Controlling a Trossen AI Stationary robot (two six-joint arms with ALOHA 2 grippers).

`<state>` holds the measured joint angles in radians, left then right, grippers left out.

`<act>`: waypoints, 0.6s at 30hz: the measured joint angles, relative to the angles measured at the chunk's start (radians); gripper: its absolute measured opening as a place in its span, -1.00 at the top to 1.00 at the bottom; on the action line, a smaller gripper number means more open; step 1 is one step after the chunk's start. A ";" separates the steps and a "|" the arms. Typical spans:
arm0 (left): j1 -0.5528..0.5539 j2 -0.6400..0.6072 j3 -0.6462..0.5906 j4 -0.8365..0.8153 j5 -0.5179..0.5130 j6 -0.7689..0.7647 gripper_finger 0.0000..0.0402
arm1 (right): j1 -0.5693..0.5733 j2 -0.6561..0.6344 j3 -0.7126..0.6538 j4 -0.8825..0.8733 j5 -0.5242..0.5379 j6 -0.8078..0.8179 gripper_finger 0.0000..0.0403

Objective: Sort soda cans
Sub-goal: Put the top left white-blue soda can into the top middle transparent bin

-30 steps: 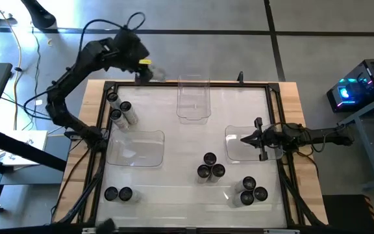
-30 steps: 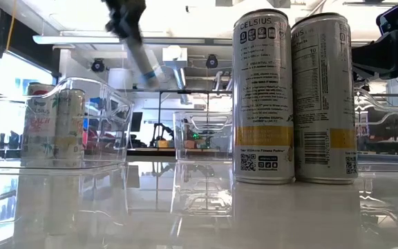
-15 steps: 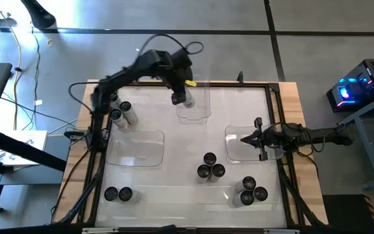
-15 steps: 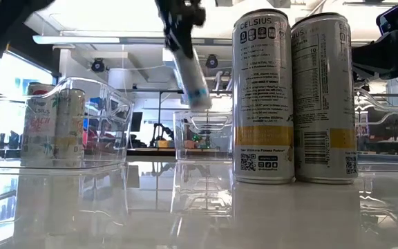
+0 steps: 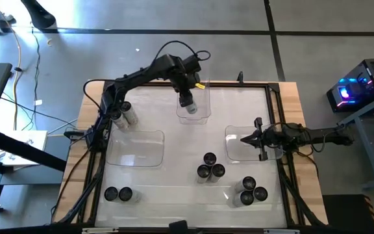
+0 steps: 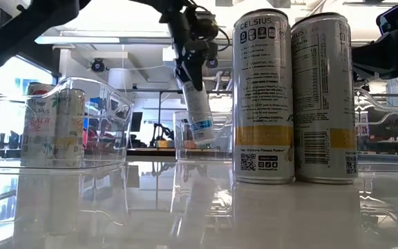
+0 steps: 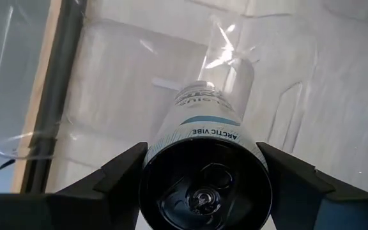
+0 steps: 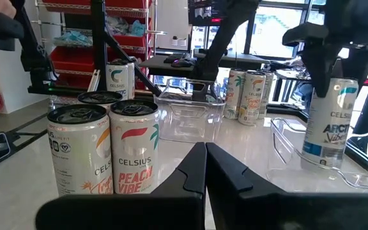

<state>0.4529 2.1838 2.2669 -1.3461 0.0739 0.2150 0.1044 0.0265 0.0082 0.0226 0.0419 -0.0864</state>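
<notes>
Reaching across the far side of the table (image 5: 284, 91), the left pincer (image 5: 187, 99) has its two fingers clamped on an Arctic Vibe soda can (image 6: 197, 114), one on each side of the can's dark end in the left wrist view, and holds it tilted over the clear tray (image 5: 194, 110) at the far middle, its lower end dipping below that tray's rim. The right pincer (image 5: 244, 138) hovers over the near-right tray (image 5: 234, 153) with its fingers pressed together and nothing between them. The other soda cans stand on the white surface in groups: a cluster at the far left (image 5: 121, 112) partly hidden under the left arm, a pair at the near left (image 5: 118, 194), a trio near the middle (image 5: 210, 166), and another cluster at the near right (image 5: 250, 192). A further clear tray (image 5: 135, 148) lies at the left, between the far-left cluster and the near-left pair.
</notes>
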 joint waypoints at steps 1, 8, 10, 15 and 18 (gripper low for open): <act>-0.007 0.000 0.000 0.008 0.000 0.003 -0.22 | 0.000 0.000 0.000 0.000 0.000 0.000 1.00; -0.040 0.012 0.002 0.085 0.014 -0.003 -0.22 | 0.000 0.000 0.000 0.000 0.000 0.000 1.00; -0.048 0.031 0.002 0.093 0.017 -0.003 -0.22 | 0.000 0.000 0.000 0.000 0.000 0.000 1.00; -0.065 0.055 0.000 0.091 0.022 -0.002 -0.22 | 0.000 0.000 0.000 0.000 0.000 0.000 1.00; -0.073 0.064 0.000 0.109 0.026 -0.002 -0.22 | 0.000 0.000 0.000 0.000 0.000 0.000 1.00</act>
<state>0.3796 2.2479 2.2673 -1.2372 0.0997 0.2127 0.1044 0.0269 0.0083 0.0224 0.0419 -0.0864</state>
